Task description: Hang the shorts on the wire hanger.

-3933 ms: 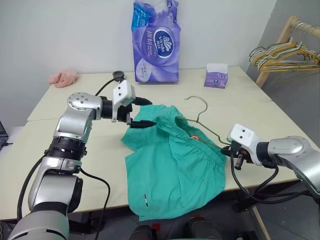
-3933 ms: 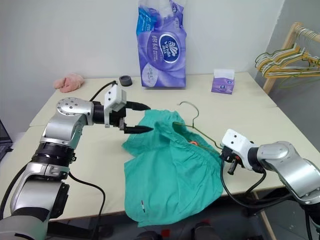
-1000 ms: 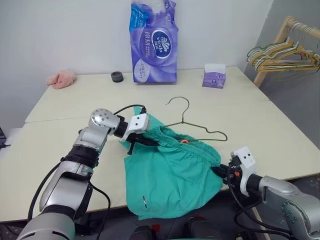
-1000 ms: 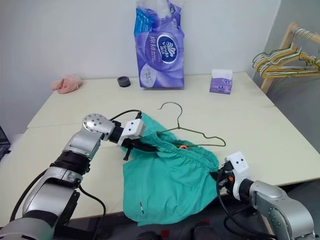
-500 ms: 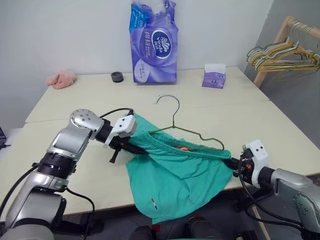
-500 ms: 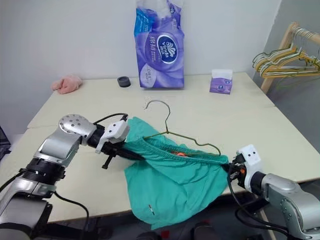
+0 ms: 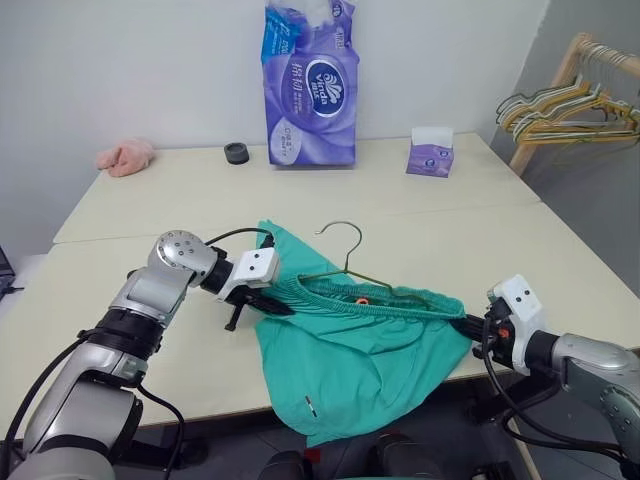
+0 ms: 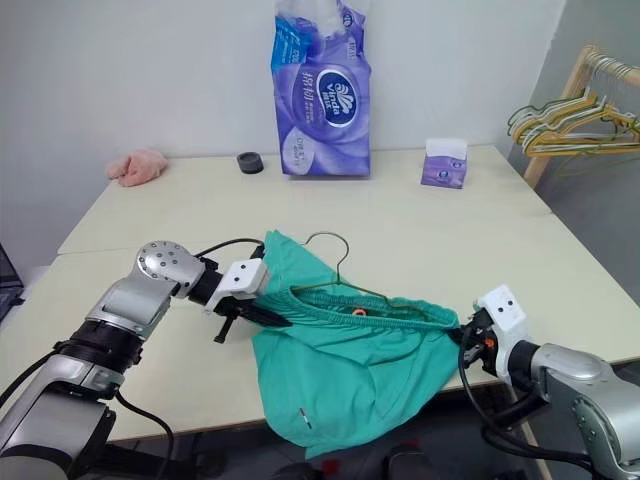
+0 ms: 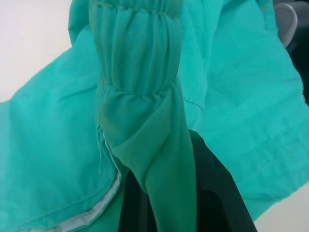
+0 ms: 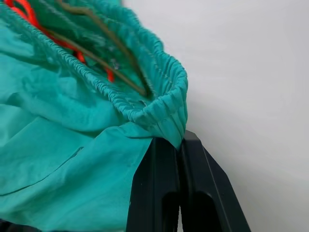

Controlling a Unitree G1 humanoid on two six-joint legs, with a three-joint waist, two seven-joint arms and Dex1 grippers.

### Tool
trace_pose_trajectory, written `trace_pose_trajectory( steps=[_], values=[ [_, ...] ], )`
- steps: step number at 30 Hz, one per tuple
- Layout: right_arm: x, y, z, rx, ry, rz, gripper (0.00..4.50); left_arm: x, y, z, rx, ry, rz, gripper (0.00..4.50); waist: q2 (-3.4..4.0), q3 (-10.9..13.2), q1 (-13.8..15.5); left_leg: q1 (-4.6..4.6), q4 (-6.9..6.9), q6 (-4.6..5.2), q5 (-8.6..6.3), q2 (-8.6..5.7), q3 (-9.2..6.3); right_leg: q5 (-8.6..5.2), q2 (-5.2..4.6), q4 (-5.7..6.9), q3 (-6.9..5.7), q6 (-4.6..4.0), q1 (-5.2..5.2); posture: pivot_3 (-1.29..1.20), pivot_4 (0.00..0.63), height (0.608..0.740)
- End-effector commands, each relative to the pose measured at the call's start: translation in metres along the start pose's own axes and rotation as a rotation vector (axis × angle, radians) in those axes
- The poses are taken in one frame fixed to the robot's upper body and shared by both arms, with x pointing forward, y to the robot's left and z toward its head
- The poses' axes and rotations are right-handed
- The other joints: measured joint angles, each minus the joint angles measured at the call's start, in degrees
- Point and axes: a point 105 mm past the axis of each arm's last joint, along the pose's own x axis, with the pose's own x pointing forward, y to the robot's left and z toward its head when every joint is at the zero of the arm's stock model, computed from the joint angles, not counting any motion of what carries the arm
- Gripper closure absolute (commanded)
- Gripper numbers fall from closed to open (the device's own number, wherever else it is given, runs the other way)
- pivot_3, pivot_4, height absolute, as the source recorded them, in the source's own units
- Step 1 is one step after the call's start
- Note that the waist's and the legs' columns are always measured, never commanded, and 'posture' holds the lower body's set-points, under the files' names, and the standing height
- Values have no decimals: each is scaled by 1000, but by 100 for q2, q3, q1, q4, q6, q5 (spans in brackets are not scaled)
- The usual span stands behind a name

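Now both grippers pinch the shorts (image 7: 365,345) tight.
Up close, right gripper (image 10: 179,145) clamps the waistband, wire hanger (image 10: 104,60) inside; left gripper (image 9: 181,193) grips cloth.

I'm getting bright, even room light here, soft shadows under the shorts (image 7: 360,350) on the table (image 7: 150,200). Head views sharp; wrist views close, fabric slightly soft, no glare.

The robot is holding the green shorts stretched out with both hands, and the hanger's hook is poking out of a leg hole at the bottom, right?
Not quite. The wire hanger hook pokes out of the waistband at the top, as the left eye view shows. Both the left hand and right hand do hold the shorts stretched.
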Motion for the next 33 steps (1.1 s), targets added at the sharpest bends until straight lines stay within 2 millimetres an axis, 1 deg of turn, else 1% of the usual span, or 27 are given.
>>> trace_pose_trajectory(
  steps=[1, 3, 5, 8, 10, 12, 17, 21, 27, 30, 33],
  values=[
    [-9, -2, 11, -93, -3, -15, 4475, -7, 6, 2, 31, 23, 32, 4500, 0, 0, -5, 0, 0, 0, 0, 0, -1, 0, 0, 0, -1, 0, 0, -194, 53, 740],
    [-12, -7, 25, -205, 21, -12, 4475, -1, 7, 2, 66, 49, 37, 4500, 3, 2, -7, 0, 0, 0, 0, 0, 0, 0, 0, 0, -1, 0, 0, -194, 53, 740],
    [-13, -11, 40, -293, 33, 4, 4475, 6, 10, 8, 100, 54, 45, 4500, 11, 7, -9, 1, 1, 0, 0, 0, 5, 0, -1, -5, 2, 0, 1, -213, 50, 740],
    [-12, -14, 54, -378, 51, 30, 4475, 15, 15, 16, 121, 41, 68, 4500, 8, 7, -19, 0, 0, 0, 0, 1, 2, 0, 0, -11, -1, 1, 2, -214, 49, 740],
    [-8, -12, 67, -449, 54, 61, 4475, 22, 21, 18, 157, 60, 99, 4500, 8, 8, -17, -3, -1, 0, 0, 1, 0, 0, 0, -11, -3, 0, 0, -215, 47, 740],
    [-4, -7, 75, -495, 57, 94, 4475, 28, 25, 21, 174, 61, 120, 4500, 9, 9, -25, -4, -3, 0, 0, 1, 2, 0, 0, -12, -1, 0, -1, -214, 46, 740],
    [11, 12, 85, -560, 41, 161, 4475, 39, 34, 31, 183, 32, 183, 4500, 8, 8, -25, -4, -2, 0, 0, 1, -1, 1, -1, -13, -1, -1, -2, -212, 44, 740],
    [19, 27, 92, -593, 11, 198, 4475, 49, 31, 35, 182, 16, 182, 4500, 9, 8, -26, -6, -1, 0, 0, 1, -1, 15, -2, -10, 0, -24, -5, -213, 44, 740],
    [18, 26, 90, -614, 23, 193, 4475, 50, 30, 35, 180, 13, 184, 4500, 9, 8, -24, -6, -1, 0, 0, 1, -3, 17, -5, -9, -3, -28, -5, -213, 44, 740],
    [13, 25, 88, -633, 33, 186, 3737, 53, 28, 36, 181, 10, 177, 4500, 9, 8, -24, -6, -1, 0, 0, 1, -4, 17, -6, -8, -4, -28, -6, -219, 43, 740],
    [4, 29, 86, -618, 39, 203, 2747, 55, 26, 36, 182, 6, 171, 4500, 9, 8, -25, -8, -1, 0, 0, 1, -6, 17, -6, -9, -6, -28, -6, -221, 44, 740]
  ],
)
